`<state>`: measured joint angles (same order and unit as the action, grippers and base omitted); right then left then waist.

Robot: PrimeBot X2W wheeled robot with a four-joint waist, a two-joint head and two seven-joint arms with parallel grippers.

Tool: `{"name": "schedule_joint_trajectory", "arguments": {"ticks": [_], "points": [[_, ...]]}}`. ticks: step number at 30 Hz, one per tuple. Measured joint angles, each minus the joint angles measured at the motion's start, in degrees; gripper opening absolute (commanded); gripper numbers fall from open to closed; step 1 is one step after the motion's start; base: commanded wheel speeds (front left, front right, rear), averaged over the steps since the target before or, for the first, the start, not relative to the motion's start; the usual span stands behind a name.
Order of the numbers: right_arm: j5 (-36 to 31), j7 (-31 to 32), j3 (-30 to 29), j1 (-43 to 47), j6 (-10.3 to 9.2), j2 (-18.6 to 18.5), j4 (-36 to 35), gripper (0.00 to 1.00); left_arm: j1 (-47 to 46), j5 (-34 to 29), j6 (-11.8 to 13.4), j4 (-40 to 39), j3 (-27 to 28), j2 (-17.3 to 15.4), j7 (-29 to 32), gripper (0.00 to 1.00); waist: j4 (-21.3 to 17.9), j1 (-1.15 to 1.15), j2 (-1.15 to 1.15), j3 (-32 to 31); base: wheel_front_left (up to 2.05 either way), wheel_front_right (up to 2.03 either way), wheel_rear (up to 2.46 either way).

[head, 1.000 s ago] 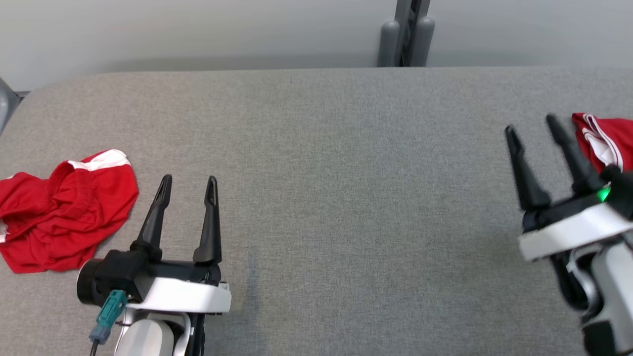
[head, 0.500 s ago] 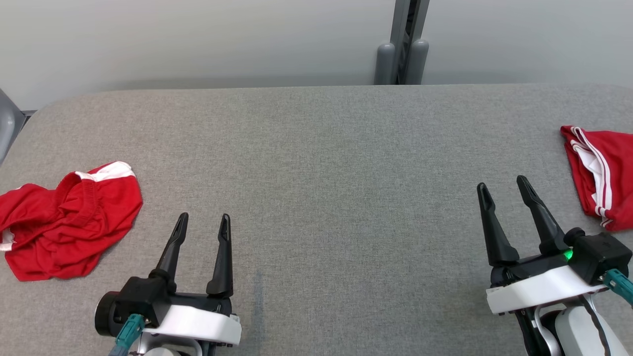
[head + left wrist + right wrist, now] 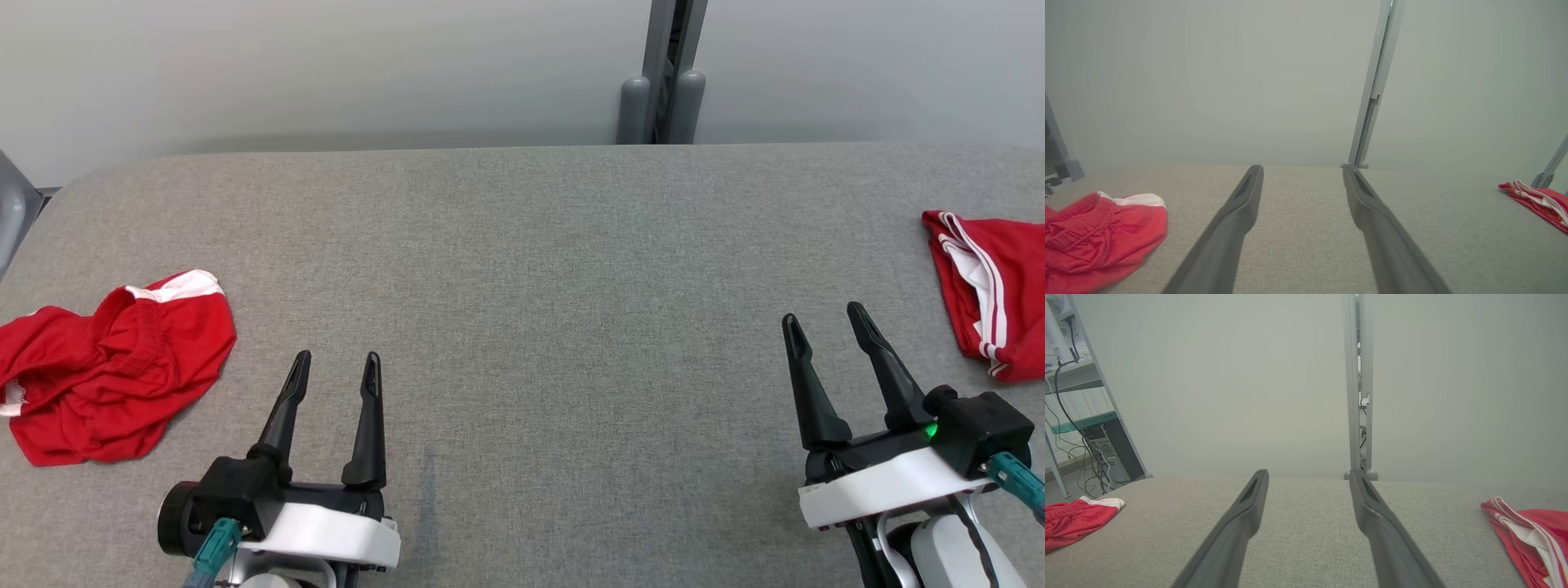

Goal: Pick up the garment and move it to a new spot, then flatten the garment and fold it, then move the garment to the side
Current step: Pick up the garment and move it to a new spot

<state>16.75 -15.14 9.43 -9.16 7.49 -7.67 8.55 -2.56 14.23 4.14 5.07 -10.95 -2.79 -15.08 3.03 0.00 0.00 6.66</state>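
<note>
Shorts [image 3: 114, 376], crumpled left of the spread left gripper [image 3: 338, 356], looked limp and light, best pinched at the waistband [image 3: 137, 324]; right gripper [image 3: 821, 313] gaped empty.

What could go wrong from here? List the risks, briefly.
1. Two red garments lie on the table: a crumpled garment beside the left gripper and a striped garment past the right gripper; the wrong one may get picked.
2. The crumpled garment is bunched in layers near the table's left end, so a grasp may pinch one layer or drag it off.
</note>
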Motion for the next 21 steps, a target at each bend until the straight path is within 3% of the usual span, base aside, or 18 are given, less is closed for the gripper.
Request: {"name": "schedule_joint_trajectory", "arguments": {"ticks": [11,21], "points": [[0.5,0.0,-0.1,0.2,0.0,-0.2,0.1,1.0,-0.3,0.1,0.2,-0.2,-0.1,0.0,0.0,1.0,1.9,0.0,0.0,0.1,0.0,0.0,0.0],[0.9,0.0,1.0,0.3,0.0,-0.6,-0.2,1.0,0.0,0.5,0.7,-0.6,0.6,0.0,0.0,1.0,10.5,0.0,0.0,0.2,0.0,0.0,0.0]]}}
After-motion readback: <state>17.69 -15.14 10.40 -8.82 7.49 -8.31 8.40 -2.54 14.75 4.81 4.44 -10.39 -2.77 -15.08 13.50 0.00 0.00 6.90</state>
